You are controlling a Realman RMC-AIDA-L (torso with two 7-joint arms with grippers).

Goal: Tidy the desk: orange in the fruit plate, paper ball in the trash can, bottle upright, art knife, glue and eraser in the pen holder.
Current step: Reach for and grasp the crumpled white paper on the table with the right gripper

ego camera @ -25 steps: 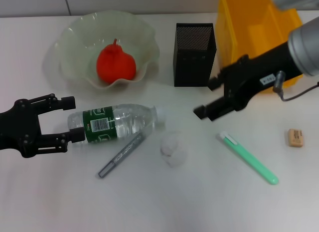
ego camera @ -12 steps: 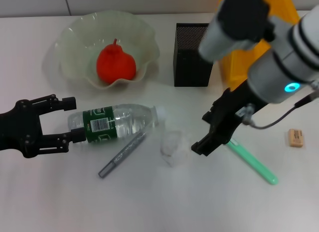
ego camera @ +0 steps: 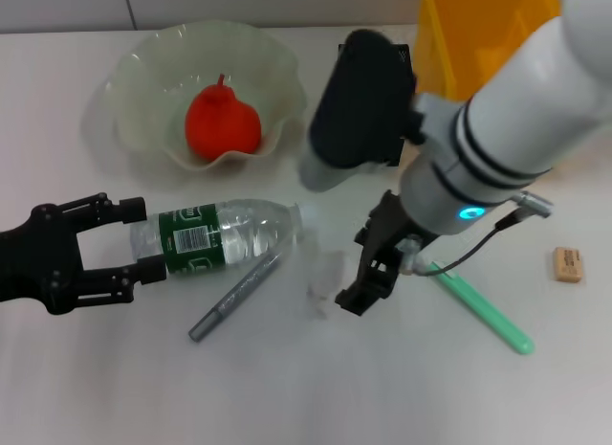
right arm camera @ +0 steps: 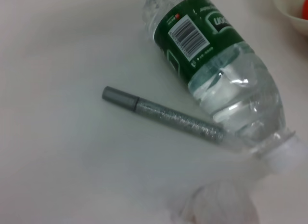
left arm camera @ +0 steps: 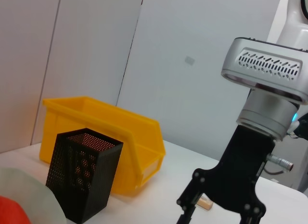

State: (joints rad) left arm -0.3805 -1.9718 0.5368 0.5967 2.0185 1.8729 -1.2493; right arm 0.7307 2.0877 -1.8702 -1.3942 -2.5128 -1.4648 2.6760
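Left end effector (ego camera: 122, 242) spread wide above lying bottle's (ego camera: 215, 235) base, right end effector (ego camera: 368, 273) over paper ball (ego camera: 323, 278), finger spread unclear

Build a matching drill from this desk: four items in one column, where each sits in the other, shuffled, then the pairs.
Items:
1. bottle
2. eraser
3. red fruit
4. pen holder

Places:
A. in the plate
B. beside the yellow bin
C. lying below the left gripper's open fingers
D. alone near the desk's right edge

Pairs: 1-C, 2-D, 3-A, 4-B
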